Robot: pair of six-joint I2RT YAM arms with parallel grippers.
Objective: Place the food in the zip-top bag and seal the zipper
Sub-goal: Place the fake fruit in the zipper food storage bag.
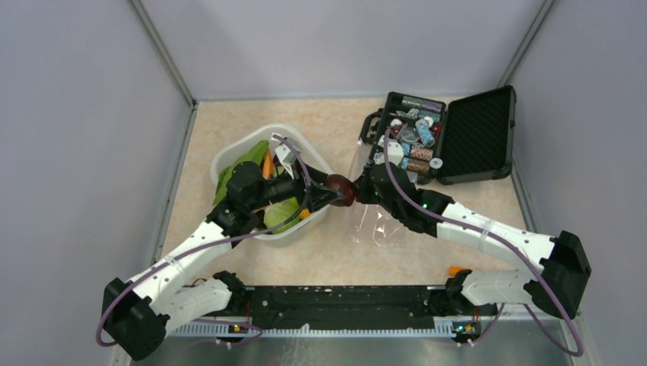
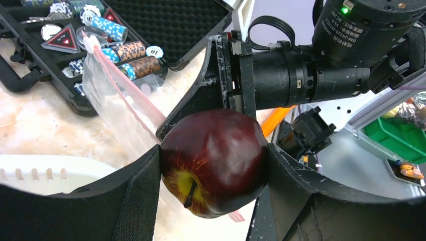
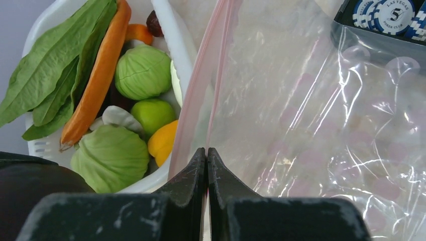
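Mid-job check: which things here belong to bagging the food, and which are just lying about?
Job: apple, in left gripper; zip-top bag, pinched by right gripper; zipper; carrot, cabbages, white tub.
Lying about: black case, poker chips.

The tub (image 1: 229, 150) holding vegetables (image 3: 143, 72) lies at 9 o'clock from the zip-top bag (image 1: 378, 225), the case (image 1: 477, 133) at 1 o'clock, the apple (image 1: 341, 191) between tub and bag.

The beige, marbled bench (image 1: 336, 114) carries a white tub (image 3: 173, 35) at nine o'clock and an open black case (image 1: 477, 130) at two o'clock. The clear zip-top bag (image 1: 378, 229) rests near centre, toward four o'clock.
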